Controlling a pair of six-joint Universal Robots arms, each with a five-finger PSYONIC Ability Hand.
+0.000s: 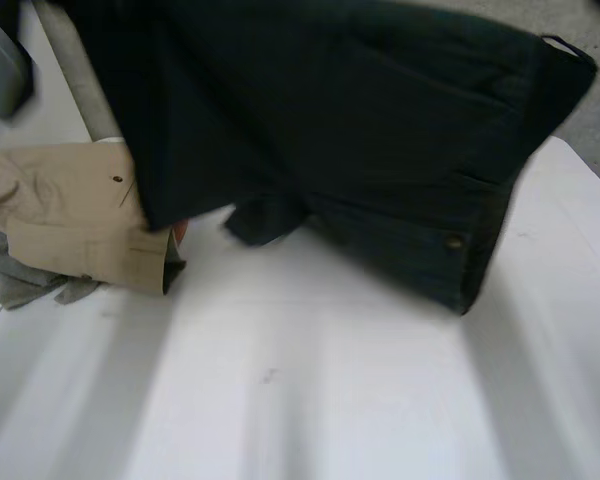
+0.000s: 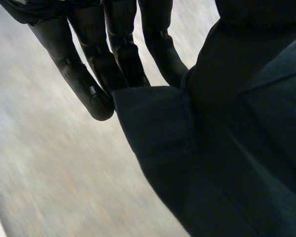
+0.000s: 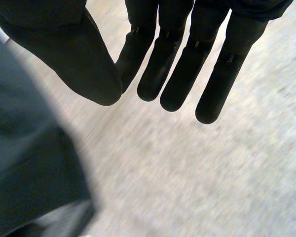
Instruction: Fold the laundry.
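Dark trousers (image 1: 360,130) are held up over the far side of the tabletop (image 1: 310,380), near a beige garment (image 1: 70,210). Right hand (image 3: 172,64): fingers (image 3: 222,84) straight, side by side, holding nothing. Left hand (image 2: 116,44): trousers lie against it; grip cannot be determined.
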